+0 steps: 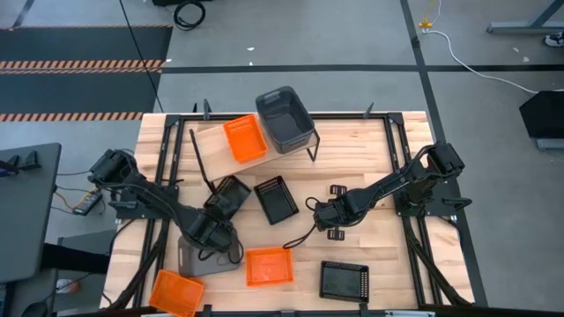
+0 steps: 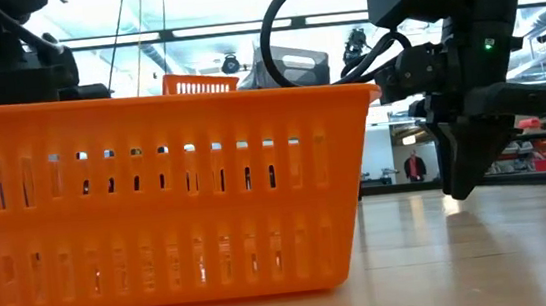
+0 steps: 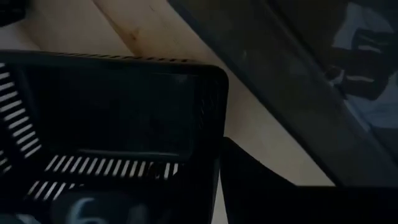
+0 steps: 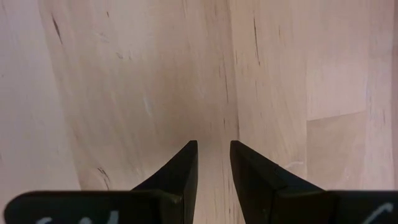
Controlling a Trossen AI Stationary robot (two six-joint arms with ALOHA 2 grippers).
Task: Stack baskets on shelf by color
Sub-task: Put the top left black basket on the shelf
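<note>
Orange baskets (image 1: 267, 266) three, grey bins (image 1: 286, 119) two; left claw (image 1: 216, 232) grasps black basket, right claw (image 4: 213, 144) released.

You're looking into a black basket (image 3: 118, 112) right at the left gripper (image 3: 214, 180): slotted walls, rounded corner, one wall running between the closed fingers. Bare wooden tabletop (image 3: 161, 31) lies beyond it.

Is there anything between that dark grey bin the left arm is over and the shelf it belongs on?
Yes. A black basket lies on the table between the dark grey bin and the shelf, right on the straight line there.
</note>
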